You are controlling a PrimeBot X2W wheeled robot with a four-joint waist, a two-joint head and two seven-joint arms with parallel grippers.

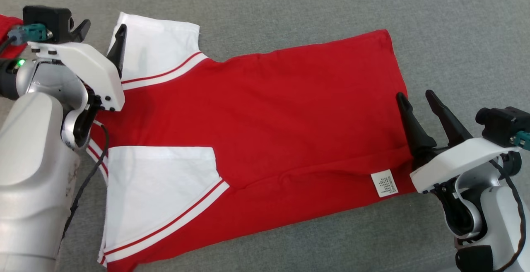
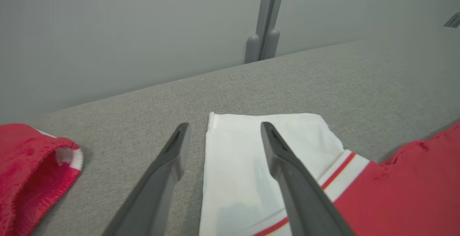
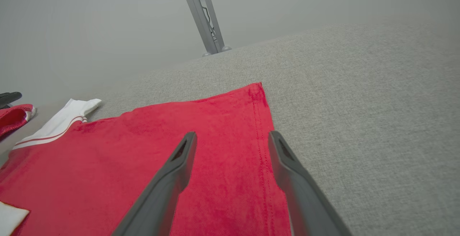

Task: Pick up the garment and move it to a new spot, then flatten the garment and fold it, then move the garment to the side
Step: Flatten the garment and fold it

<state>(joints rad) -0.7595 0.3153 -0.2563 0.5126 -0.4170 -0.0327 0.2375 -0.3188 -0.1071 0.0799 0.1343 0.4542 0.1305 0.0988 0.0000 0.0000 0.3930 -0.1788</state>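
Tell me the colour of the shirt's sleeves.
White sleeves with a red stripe; head view shows best.

Head camera stares down from above; wrist cameras skim low toward twelve o'clock, all sharing the garment point(image 1: 269, 110)

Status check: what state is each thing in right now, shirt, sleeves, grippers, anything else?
red shirt: lying flat on the grey surface
far sleeve: laid out flat
near sleeve: folded over the body
left gripper: open, empty, over far sleeve
right gripper: open, empty, at the hem
second red garment: bunched up
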